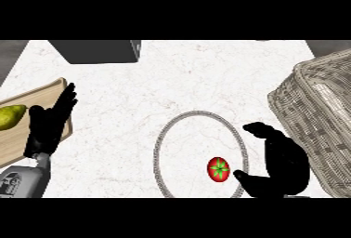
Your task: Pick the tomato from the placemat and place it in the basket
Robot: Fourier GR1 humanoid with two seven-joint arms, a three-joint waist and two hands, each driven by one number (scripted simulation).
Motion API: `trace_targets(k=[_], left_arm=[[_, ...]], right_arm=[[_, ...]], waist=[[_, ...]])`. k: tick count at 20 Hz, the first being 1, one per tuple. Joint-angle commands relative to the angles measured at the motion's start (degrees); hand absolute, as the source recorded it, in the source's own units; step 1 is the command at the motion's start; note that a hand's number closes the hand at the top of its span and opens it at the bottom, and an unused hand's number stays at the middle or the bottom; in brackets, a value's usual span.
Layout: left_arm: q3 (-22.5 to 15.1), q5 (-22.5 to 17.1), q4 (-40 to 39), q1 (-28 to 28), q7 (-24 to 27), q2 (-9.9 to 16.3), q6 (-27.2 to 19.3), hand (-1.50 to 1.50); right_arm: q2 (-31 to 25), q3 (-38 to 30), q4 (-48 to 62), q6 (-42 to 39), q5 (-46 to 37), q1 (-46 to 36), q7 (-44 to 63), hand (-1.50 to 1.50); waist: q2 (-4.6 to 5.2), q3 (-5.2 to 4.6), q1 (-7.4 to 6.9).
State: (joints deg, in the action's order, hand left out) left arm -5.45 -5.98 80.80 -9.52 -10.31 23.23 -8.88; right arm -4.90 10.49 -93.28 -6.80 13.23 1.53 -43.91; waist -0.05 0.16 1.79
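Head view: tomato on mat, just left of right robot hand. Robot hand half open, holds nothing. Tomato likely small, light, smooth, squishy. Take round middle.

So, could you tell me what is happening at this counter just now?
The robot's right hand is open beside the tomato, which lies on the round placemat, not yet grasped. The wicker basket stands to the right. The left hand rests open at the left, over a wooden board holding a pear.
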Motion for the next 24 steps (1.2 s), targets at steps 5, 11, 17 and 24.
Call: trace_targets(k=[5, 11, 17, 24], left_arm=[[0.0, 0.3, -0.7, 0.3, -1.2, 0.0, 0.3, 0.00], [-0.2, 0.9, -1.4, -0.3, -1.5, -0.2, 0.1, 0.00], [-0.4, 0.7, 1.1, 0.3, -2.5, -0.6, 0.5, 0.00], [1.0, 2.4, -3.6, -3.1, -1.4, -3.4, 2.1, 0.00]], right_arm=[[-6.5, -1.2, -6.3, 19.8, -22.6, 13.4, 7.2, -1.50], [-25.3, -4.1, -16.2, 11.9, -32.7, 19.0, 22.9, -1.50], [-34.2, -0.8, -31.8, -0.8, -32.9, 28.6, 34.4, -1.50], [-31.7, -4.1, -37.9, -7.2, -30.2, 29.2, 41.7, -1.50]], waist=[[-0.47, -0.54, 1.35], [-0.26, -0.67, 0.89], [-0.35, -0.39, -0.40], [0.01, -0.17, -1.23]])
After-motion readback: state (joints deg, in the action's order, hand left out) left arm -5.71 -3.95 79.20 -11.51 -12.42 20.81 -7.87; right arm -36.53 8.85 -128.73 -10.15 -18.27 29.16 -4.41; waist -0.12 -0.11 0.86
